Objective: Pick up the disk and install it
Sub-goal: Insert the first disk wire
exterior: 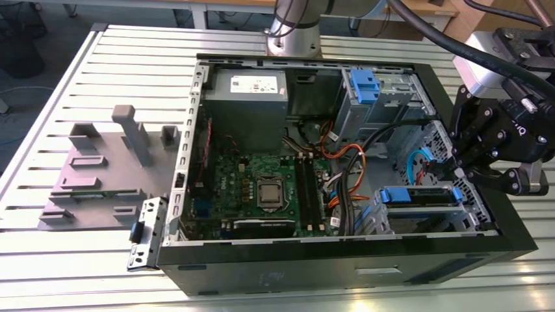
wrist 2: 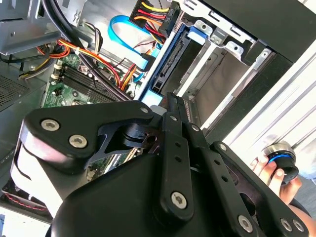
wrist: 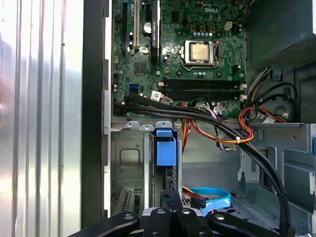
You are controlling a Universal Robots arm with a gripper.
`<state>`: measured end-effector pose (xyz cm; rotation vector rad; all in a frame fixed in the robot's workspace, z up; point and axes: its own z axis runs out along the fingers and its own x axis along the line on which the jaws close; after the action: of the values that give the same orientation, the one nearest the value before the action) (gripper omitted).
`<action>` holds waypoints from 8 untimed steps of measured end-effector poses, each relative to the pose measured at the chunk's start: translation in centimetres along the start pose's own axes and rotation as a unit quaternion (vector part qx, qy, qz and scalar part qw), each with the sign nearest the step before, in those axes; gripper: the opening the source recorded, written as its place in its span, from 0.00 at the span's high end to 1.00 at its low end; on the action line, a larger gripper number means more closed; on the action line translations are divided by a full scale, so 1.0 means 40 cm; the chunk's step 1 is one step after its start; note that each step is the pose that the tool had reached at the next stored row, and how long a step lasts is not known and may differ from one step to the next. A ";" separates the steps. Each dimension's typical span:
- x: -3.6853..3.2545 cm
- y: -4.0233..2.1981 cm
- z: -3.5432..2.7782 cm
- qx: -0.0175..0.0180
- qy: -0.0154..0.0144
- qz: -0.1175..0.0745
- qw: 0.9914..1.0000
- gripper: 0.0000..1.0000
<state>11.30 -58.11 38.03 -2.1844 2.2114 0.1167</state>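
Slatted metal table (exterior: 104, 65) carrying an open computer case (exterior: 347, 273), lying on its side with the motherboard (exterior: 260, 188) exposed. On the table, at the exterior view's left and close beside the case, we note a grey fixture block (exterior: 95, 175) with nothing on it that resembles a drive.

Inside the case, at the exterior view's right, stands the metal drive cage (exterior: 425, 218). The disk (exterior: 422, 195) sits in a slot of this cage, and its blue carrier frame is visible at both ends. In the first wrist view we see the disk (wrist: 165, 150) edge-on, blue handle outward. In the second wrist view the disk (wrist 2: 173, 57) lies along the cage wall, with a blue cable (wrist 2: 123, 24) curving close beside it.

We judge the task to be far along: the pick-up is done and the disk is in its bay. We cannot tell whether it is pushed fully home.

The gripper (exterior: 455, 170) hangs over the cage's edge, just beside the outer end of the disk. In the second wrist view the gripper (wrist 2: 170, 98) points at that blue end, and contact is hidden. It is shut, but we cannot tell whether the disk is released.

A person's hand (wrist 2: 269, 170), holding a small round device, is outside the case.
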 end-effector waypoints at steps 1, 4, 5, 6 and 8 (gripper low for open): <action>0.000 0.000 0.000 0.000 0.000 0.000 1.000 0.89; 0.000 0.000 0.000 0.000 0.000 -0.002 1.000 0.89; 0.000 0.000 0.000 0.000 0.000 -0.003 1.000 0.89; 0.000 0.000 0.000 0.000 0.000 -0.004 1.000 0.89; 0.000 0.000 0.000 -0.001 0.000 -0.007 1.000 0.89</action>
<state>11.30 -58.11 38.03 -2.2013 2.1953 0.1172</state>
